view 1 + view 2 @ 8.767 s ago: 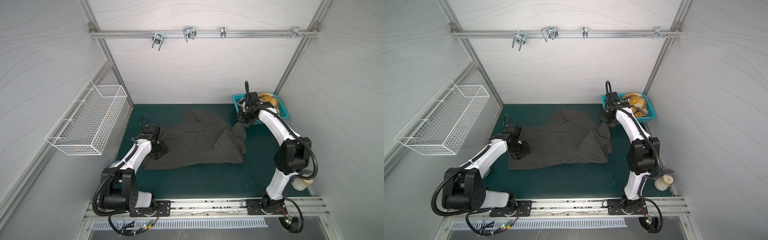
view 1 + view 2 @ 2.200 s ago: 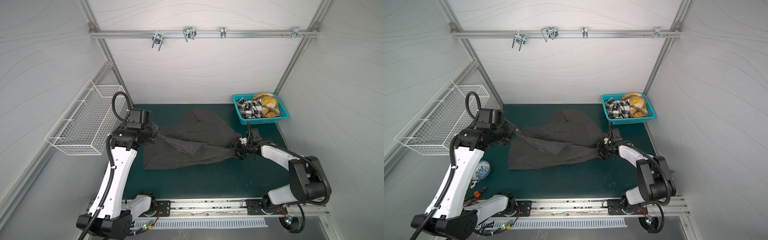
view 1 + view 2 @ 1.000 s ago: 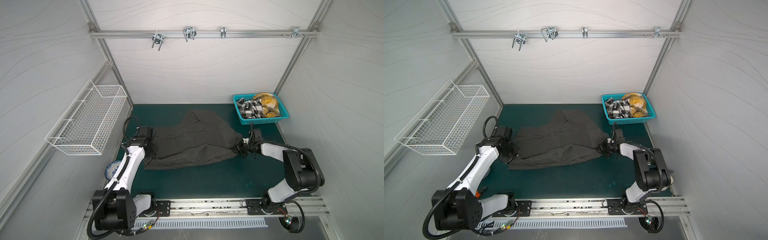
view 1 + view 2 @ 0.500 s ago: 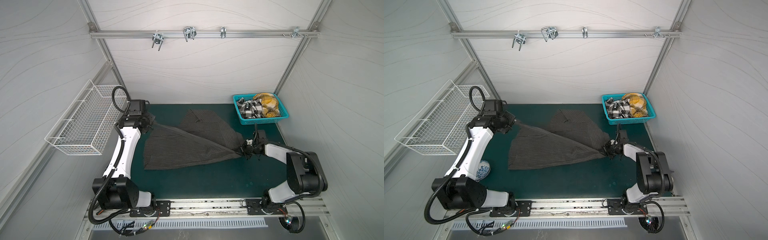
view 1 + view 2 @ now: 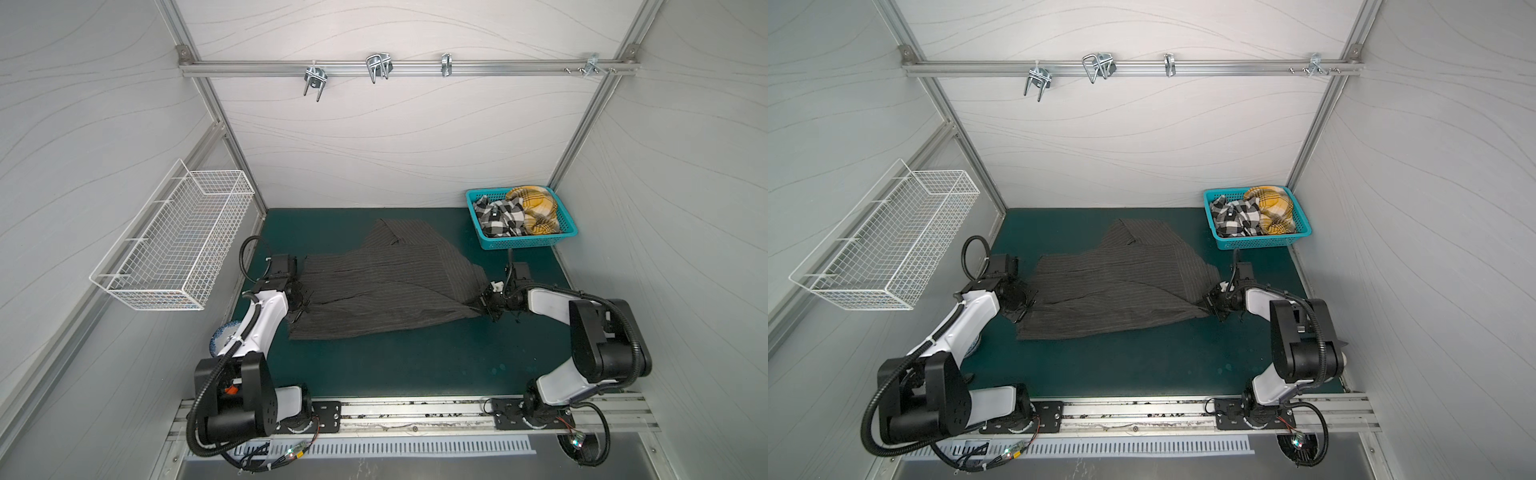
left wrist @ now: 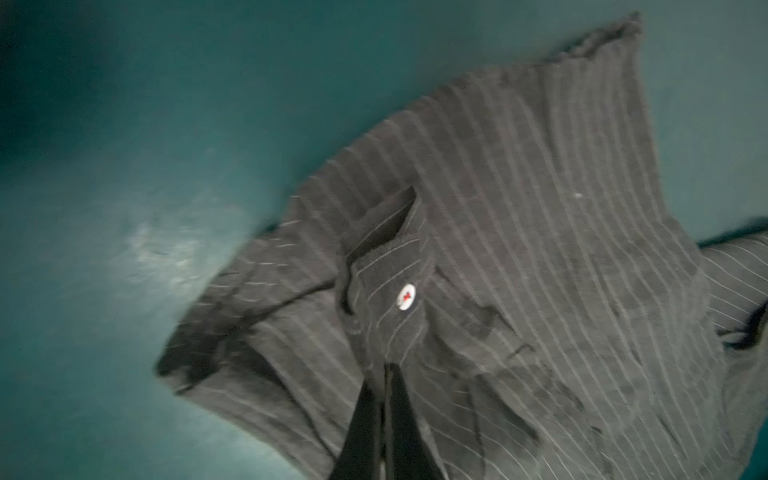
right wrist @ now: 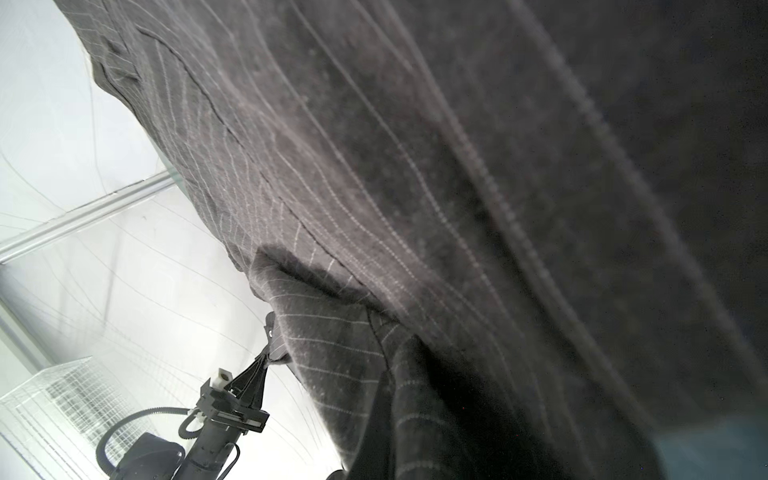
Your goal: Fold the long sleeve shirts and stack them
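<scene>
Step in hand: we judge that we are drawing the charcoal shirt (image 5: 386, 286) taut between both arms, ready for a first fold.
Charcoal shirt: on the green mat (image 5: 415, 365) near the teal basket (image 5: 519, 245), creased slantwise.
Left gripper (image 5: 306, 302): clamped on a buttoned edge, at the shirt's end farthest from the basket.
Right gripper (image 5: 480, 306): pinched on the corner nearest the basket.
Doing it well: we should pull low and evenly, then lay it smooth.
Other shirts: black-and-white plaid (image 5: 498, 216) and yellow plaid (image 5: 534, 205), bunched inside the basket.
Room: pale walls, with a wire rack (image 5: 174, 245) well apart from the basket.
</scene>
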`<state>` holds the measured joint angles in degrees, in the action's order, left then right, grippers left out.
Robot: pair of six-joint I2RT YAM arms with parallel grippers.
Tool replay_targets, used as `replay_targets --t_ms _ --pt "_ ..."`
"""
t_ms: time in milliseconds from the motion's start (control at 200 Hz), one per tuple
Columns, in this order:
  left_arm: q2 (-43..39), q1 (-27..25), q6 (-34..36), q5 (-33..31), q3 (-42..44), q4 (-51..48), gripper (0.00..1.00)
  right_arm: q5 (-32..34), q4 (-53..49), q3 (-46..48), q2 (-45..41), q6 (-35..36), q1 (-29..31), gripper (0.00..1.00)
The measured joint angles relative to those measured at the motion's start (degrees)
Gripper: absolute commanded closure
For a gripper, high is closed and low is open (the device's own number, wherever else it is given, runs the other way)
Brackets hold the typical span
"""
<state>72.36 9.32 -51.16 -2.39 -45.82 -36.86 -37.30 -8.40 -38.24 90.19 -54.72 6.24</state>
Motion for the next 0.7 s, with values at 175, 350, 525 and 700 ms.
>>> replay_targets --t_ms 175,350,525,700 --pt "0.4 1.6 1.0 0.5 -0.2 0.4 1.0 -0.3 0.3 0.4 1.5 0.8 0.3 1.0" --pt "0.2 1.8 1.7 -0.4 -5.6 -3.4 1.0 -0.3 -1.4 -1.0 1.6 2.2 -1.2 1.0" --pt "-4.2 2.4 3.0 -0.8 -3.5 -3.5 1.0 -0.7 -3.3 -3.5 1.5 4.1 -2.1 1.0" --pt "-2.8 3.8 3.8 -1.3 3.8 -1.9 1.0 -0.8 -2.7 -2.4 1.6 4.2 -0.7 1.0"
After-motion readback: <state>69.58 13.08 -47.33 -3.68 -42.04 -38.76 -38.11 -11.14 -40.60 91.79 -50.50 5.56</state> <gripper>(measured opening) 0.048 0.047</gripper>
